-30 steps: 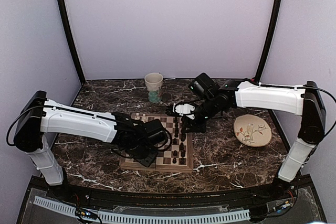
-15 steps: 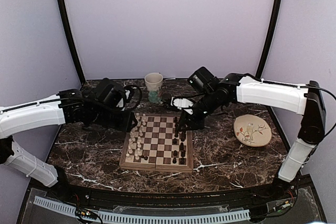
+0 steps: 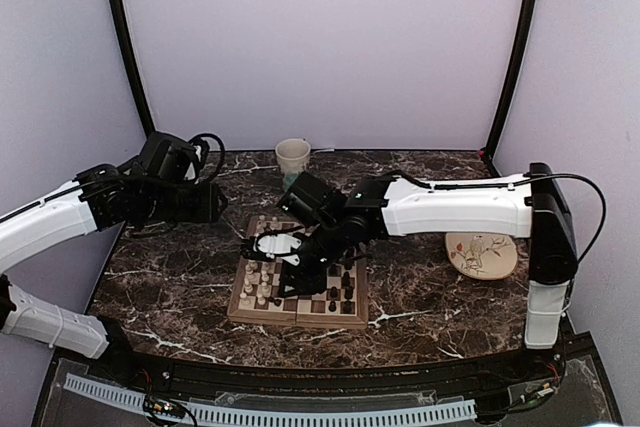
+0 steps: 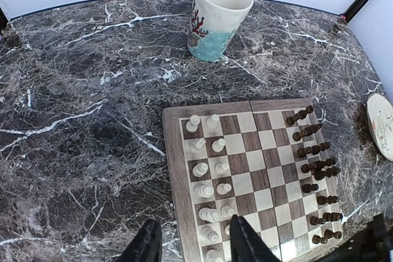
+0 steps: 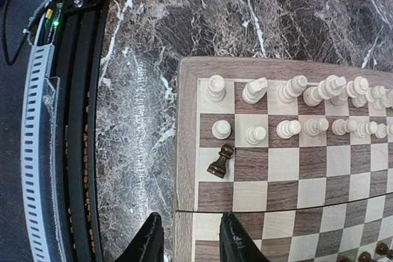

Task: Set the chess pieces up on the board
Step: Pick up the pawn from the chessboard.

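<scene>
Chess pieces [image 4: 200, 169] are standing on the board [image 4: 174, 176], which is lying on the dark marble table [image 4: 80, 121]. The cream-white set [image 5: 255, 90] is filling two rows along one edge, and the dark set [image 4: 312, 150] is lining up in two ragged rows along the opposite edge. One dark pawn [image 5: 221, 160] is sitting apart from its set on a light edge square, just beside the cream pawns. The right gripper [image 5: 190, 218] is hovering over the board near that corner, its fingers spread apart and gripping nothing. The dark pawn is sitting just ahead of the fingertips, not touching them. The left gripper [image 4: 193, 222] is hanging above the table to the left of the board, its fingers also parted and holding nothing. A cup [image 4: 218, 13] is standing beyond the board, and a round plate [image 3: 481, 250] is resting to its right, both apart from it.
</scene>
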`<action>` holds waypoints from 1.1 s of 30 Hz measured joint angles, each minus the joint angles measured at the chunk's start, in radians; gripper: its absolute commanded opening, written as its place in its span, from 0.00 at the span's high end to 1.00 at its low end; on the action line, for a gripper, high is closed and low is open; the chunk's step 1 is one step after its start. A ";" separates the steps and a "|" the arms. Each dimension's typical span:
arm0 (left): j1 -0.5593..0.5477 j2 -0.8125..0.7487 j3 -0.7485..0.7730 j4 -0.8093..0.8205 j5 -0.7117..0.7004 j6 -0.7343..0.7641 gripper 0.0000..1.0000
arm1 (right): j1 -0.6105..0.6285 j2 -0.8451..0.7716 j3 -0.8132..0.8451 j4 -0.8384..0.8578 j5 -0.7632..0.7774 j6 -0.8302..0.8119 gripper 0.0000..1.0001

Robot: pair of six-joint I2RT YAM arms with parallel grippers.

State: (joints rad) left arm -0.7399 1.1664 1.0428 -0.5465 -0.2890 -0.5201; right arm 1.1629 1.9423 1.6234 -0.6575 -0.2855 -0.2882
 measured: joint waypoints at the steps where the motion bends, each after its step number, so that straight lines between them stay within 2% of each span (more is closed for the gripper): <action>1: 0.002 -0.018 -0.006 0.001 -0.005 0.000 0.59 | 0.004 0.018 0.006 0.000 0.011 0.008 0.68; 10: 0.005 -0.082 -0.062 0.008 -0.022 0.000 0.57 | 0.041 0.178 0.114 -0.017 0.101 0.064 0.65; 24: 0.007 -0.121 -0.103 0.025 -0.024 0.000 0.56 | 0.041 0.271 0.185 -0.049 0.144 0.082 0.66; 33: 0.007 -0.121 -0.117 0.034 -0.019 0.000 0.56 | 0.041 0.294 0.187 -0.055 0.185 0.084 0.76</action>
State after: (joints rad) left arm -0.7326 1.0454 0.9257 -0.5121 -0.3084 -0.5205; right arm 1.2037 2.2368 1.8099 -0.7124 -0.1001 -0.2043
